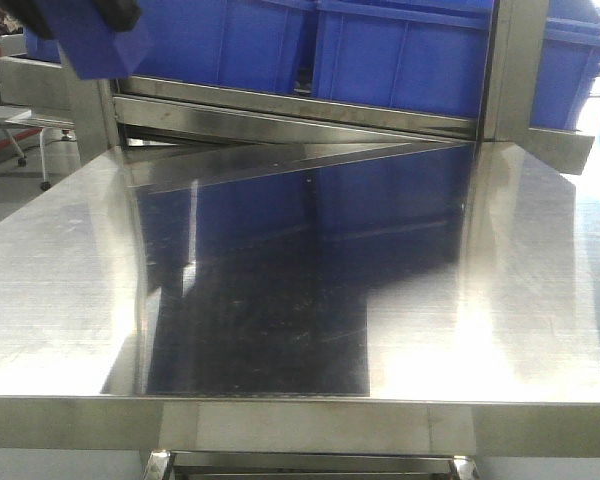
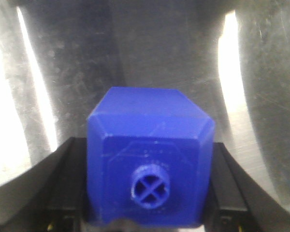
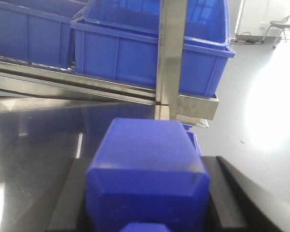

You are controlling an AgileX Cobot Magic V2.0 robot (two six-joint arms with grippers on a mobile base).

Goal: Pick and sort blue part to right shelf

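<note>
Jaws grip blue parts [image 2: 150,159] [image 3: 145,169] — shelf post [image 3: 170,53] ahead.

Blue part [image 2: 145,113] in left gripper [image 2: 149,159] is solid royal blue, near face w/ round boss, cross pattern inside; fingers [image 2: 63,183] black. Second blue part [image 3: 145,140] in right gripper [image 3: 147,166] is same blue, w/ round boss at lower edge; fingers [image 3: 67,193] black. Bins [image 3: 135,53] blue. Shelf frame [image 3: 170,58] & table [image 1: 60,300] silver-grey steel, fine scratches, white glare patches, dark blue reflection mid-table. Floor [image 3: 261,121] pale grey.
</note>
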